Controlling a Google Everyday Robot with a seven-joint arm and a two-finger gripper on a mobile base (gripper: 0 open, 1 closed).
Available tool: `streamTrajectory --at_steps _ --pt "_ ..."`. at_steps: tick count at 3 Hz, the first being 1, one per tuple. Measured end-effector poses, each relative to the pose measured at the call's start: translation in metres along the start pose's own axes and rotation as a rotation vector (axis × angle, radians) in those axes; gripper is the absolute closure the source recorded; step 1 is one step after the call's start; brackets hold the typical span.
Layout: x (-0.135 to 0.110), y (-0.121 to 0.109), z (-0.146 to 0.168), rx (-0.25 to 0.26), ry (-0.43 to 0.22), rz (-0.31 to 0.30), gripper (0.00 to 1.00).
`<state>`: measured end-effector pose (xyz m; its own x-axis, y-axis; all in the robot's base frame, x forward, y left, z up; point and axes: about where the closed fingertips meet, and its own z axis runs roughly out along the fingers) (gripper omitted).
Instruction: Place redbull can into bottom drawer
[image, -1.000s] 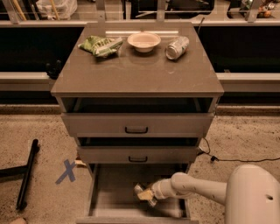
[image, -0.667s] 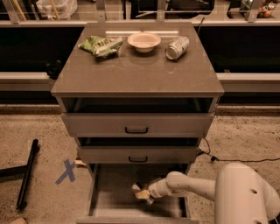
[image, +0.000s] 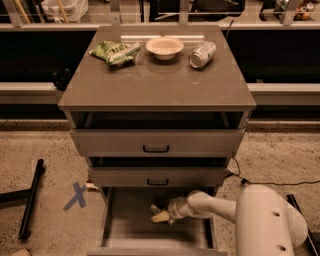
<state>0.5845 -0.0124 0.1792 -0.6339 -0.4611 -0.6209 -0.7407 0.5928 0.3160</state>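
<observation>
The bottom drawer (image: 130, 230) of the grey-brown cabinet is pulled out, and its flat grey floor shows. My gripper (image: 160, 214) is inside it, low over the floor near the middle. The white arm reaches in from the right. The slim silver-and-blue redbull can shows partly in the camera view; it is at the gripper's fingers.
On the cabinet top (image: 155, 85) lie a green snack bag (image: 115, 52), a white bowl (image: 164, 47) and a short plain silver can (image: 202, 54) on its side. The two upper drawers (image: 156, 142) are slightly open. A blue X (image: 76, 195) and a black bar (image: 31, 200) are on the floor at left.
My gripper has moved a little to the left and further back inside the bottom drawer. The things on the cabinet top have not moved.
</observation>
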Motion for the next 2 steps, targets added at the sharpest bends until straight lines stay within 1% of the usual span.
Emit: streamTrajectory --at_steps 1,2 --pt "0.001 -0.019 -0.037 0.062 -0.008 0.024 0.0" --pt "0.026 -0.023 -0.117 0.131 0.018 0.089 0.0"
